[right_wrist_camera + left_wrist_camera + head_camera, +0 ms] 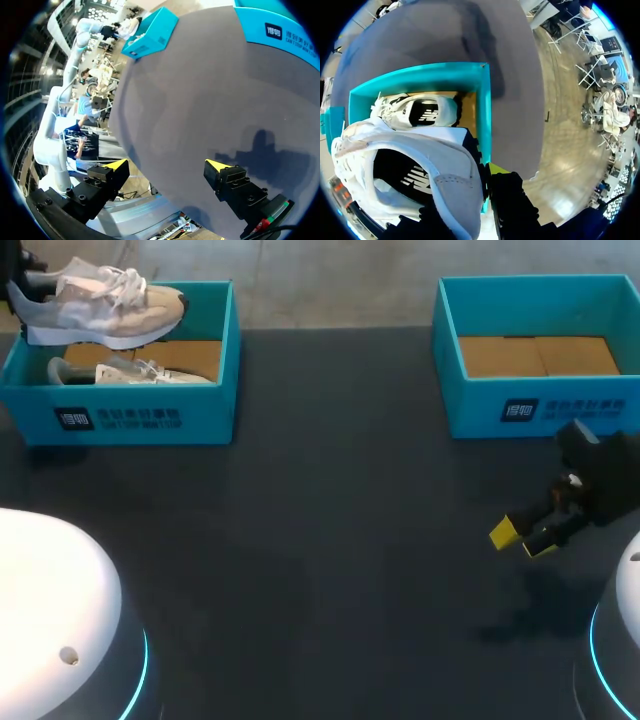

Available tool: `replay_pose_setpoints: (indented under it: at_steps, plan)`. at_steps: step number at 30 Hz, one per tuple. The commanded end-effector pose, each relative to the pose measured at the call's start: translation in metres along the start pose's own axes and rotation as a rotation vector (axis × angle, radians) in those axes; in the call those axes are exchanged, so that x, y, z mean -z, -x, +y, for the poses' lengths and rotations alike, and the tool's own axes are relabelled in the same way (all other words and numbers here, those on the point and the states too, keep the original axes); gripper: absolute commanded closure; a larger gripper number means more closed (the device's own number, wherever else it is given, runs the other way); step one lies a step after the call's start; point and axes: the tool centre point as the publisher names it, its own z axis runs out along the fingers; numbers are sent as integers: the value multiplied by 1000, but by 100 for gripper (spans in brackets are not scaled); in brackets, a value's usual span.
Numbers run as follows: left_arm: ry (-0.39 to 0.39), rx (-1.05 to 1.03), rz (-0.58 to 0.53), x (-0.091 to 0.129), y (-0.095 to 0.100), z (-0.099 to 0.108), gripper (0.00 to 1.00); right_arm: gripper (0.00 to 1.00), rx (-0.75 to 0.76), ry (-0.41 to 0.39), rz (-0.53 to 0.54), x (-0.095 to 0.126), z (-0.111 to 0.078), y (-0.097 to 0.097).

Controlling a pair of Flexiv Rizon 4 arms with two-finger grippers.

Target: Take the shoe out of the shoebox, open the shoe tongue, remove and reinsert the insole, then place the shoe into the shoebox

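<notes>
- While the left gripper (470, 195) clamps the heel of a pale sneaker (105, 305), the shoe hangs in the air above the rear of the left shoebox (140, 418), its toe pointing towards the table's middle.
- Only a dark sliver of that gripper shows in the head view, behind the heel at the frame's edge. The arm itself is cut off.
- Seen from the left wrist, one black finger (512, 200) with a yellow tip lies against the outside of the heel. The other finger is largely hidden by the shoe's collar and appears to sit inside the opening.
- Through that opening a dark insole (412, 180) with a white mark is visible. How the tongue lies cannot be made out.
- A second sneaker (130, 370) lies on the cardboard floor of the same box. In the head view it shows just below the held shoe, and its lower side is cut off by the box's front wall.
- The right gripper (522, 538) hovers over the dark table (330, 540), in front of the right shoebox (540, 410). Its fingers are spread wide with nothing between them.
- The right wrist view shows both yellow tips well apart above the tabletop.
- The right shoebox shows its brown cardboard floor, and its near right corner runs out of the head view.
</notes>
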Motion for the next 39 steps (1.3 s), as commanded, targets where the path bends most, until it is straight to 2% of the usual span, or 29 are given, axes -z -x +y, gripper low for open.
replay_pose_setpoints:
  at_steps: [1,10,14,33,39]
  plan:
    - [4,4,11,-1,2,4,100,0,-1,0,-2,0,-1,0]
    - [16,29,19,0,5,27,100,0,-1,0,-2,0,-1,0]
    - [50,32,43,1,2,37,100,0,-1,0,-2,0,-1,0]
    - [50,32,43,1,2,37,100,0,-1,0,-2,0,-1,0]
    - [41,11,39,-15,5,47,100,0,-1,0,-2,0,-1,0]
